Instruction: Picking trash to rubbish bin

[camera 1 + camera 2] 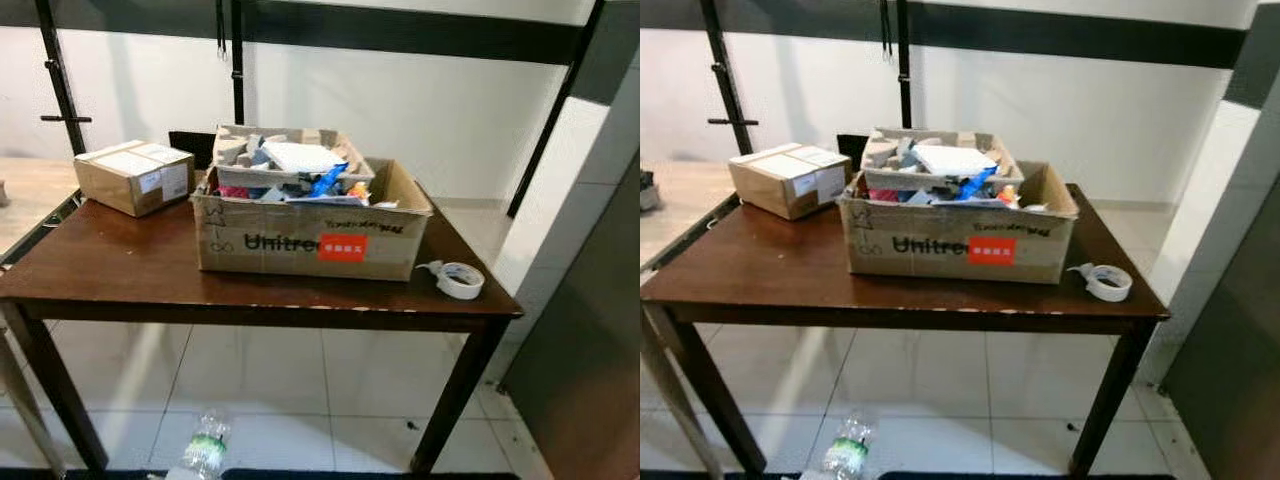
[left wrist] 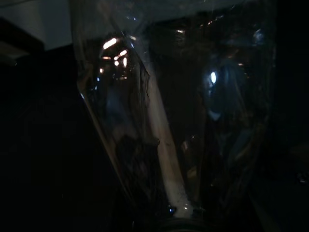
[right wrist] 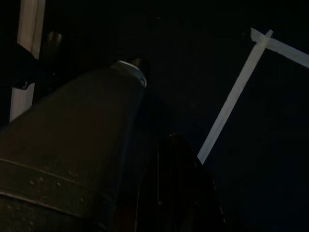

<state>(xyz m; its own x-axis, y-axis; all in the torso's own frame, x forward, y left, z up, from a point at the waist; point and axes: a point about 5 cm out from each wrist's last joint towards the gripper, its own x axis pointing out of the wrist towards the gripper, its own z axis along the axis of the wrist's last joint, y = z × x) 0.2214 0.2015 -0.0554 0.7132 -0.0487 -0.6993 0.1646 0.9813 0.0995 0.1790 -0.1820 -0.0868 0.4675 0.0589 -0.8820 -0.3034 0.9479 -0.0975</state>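
Left wrist view puts a clear plastic bottle (image 2: 164,121) right against the lens — crumpled, glinting, its long axis running along the line of the left pincer's reach. I take it to be held there, but the black fingers are lost in the dark, so I cannot tell whether they clamp it. From my head cameras the same bottle (image 1: 205,445) shows low down, green label visible, standing roughly upright above the white tile floor (image 1: 330,390). Well ahead of the pincer stands the brown table (image 1: 130,270) carrying an open cardboard box (image 1: 305,240) heaped with scraps, a smaller sealed box (image 1: 135,175) and a tape roll (image 1: 460,280). Right wrist view is dark — I cannot tell that pincer's state.
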